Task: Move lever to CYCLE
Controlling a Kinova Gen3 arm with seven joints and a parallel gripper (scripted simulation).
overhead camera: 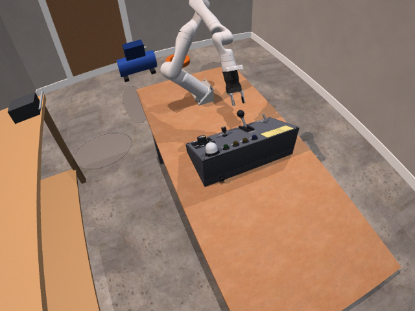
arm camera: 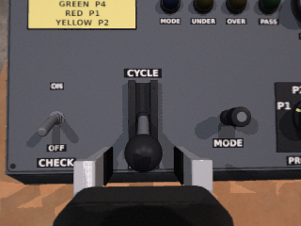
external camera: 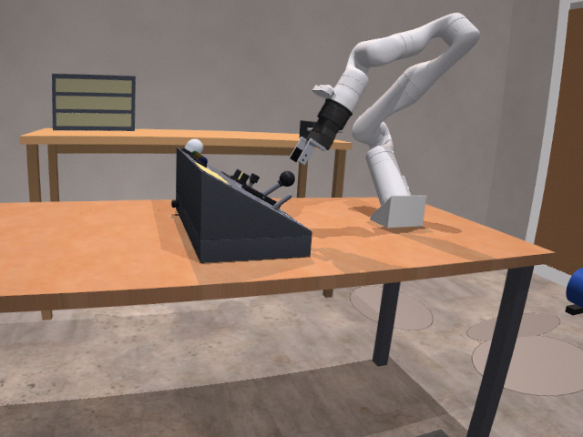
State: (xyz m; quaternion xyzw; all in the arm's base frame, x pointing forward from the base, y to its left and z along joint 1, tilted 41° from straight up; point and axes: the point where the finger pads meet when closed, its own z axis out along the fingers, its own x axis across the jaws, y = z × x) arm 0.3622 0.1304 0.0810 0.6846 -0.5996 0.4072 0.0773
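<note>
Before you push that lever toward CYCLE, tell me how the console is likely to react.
The console is a loose wedge, so a hard push on the lever may slide it along the table. Its broad base probably resists tipping. The tall lever gives leverage, so a high push may lift one edge. The open gripper flanks the knob.

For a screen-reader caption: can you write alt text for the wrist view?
Open gripper, fingers flanking the black lever knob without touching; the lever sits at the slot end opposite the CYCLE label. CHECK toggle left, MODE knob right.
</note>
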